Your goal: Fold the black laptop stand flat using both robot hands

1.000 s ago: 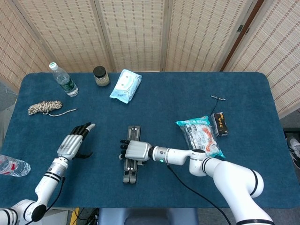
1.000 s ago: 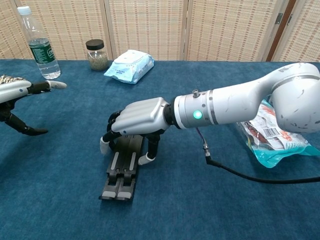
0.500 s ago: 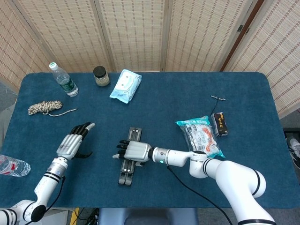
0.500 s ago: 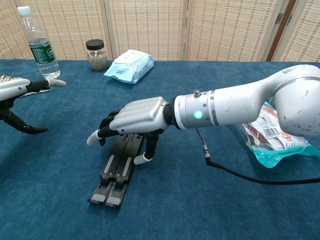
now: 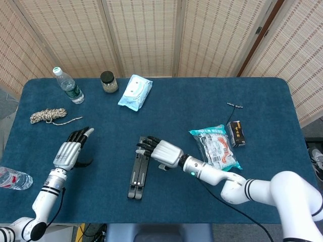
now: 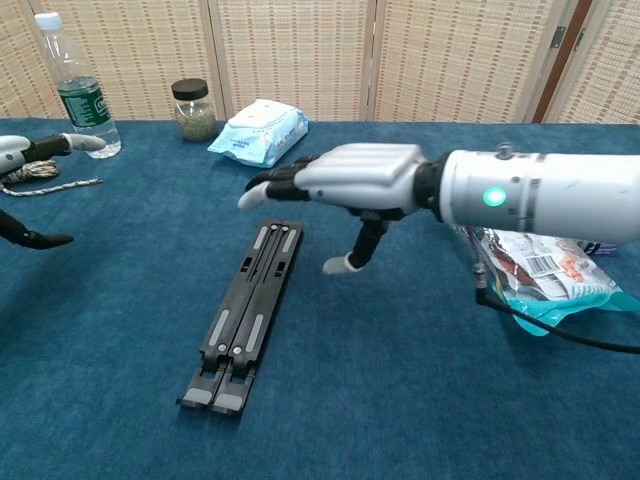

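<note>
Stand (image 5: 138, 171) lies flat, long axis front-to-back, just below the right hand (image 5: 162, 153), spread, holding nothing; left hand (image 5: 69, 151), spread, sits well apart.

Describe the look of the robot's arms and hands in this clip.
Both arms are glossy white with black joint bands. Each hand, left hand and right hand, has a silver back and black fingers with pale tips. The right wrist shows a green light and a trailing black cable.

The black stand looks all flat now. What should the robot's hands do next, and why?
Probably just draw the right hand back toward its own side. The laptop stand already lies flat on the table, the right hand hovers above it holding nothing, and the left hand is open and well apart from it. Nothing seems left to fold.
</note>
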`<act>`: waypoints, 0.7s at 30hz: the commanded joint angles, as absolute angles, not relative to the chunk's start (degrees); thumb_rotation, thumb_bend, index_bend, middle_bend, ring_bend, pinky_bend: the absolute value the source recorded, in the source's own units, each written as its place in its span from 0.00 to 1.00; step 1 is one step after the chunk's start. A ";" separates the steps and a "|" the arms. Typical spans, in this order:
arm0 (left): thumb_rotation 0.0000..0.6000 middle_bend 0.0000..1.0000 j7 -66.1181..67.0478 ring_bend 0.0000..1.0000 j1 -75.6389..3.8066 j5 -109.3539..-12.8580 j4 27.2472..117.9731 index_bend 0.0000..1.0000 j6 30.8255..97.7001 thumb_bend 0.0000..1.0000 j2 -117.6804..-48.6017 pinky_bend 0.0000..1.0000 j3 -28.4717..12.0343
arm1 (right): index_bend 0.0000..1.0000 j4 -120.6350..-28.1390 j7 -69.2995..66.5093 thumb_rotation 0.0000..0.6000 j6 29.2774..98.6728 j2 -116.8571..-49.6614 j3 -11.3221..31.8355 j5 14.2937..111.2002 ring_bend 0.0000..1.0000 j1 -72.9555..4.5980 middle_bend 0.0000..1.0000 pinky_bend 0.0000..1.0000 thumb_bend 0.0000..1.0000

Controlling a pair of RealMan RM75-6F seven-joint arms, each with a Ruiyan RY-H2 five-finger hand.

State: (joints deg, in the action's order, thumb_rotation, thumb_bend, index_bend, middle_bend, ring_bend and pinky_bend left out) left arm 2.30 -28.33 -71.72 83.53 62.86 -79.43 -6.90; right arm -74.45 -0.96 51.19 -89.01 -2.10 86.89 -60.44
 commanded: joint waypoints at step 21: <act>1.00 0.00 6.96 0.00 -16.83 -74.69 90.38 0.00 79.56 0.22 -73.75 0.00 -4.37 | 0.00 -100.87 17.05 1.00 81.39 -66.40 -4.37 71.68 0.00 -26.14 0.05 0.00 0.20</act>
State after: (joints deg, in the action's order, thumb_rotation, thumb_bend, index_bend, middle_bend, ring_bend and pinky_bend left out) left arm 7.18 -17.52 -73.85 89.69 78.70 -74.27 -4.96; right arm -99.89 17.40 80.09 -67.39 -4.01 71.67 -27.75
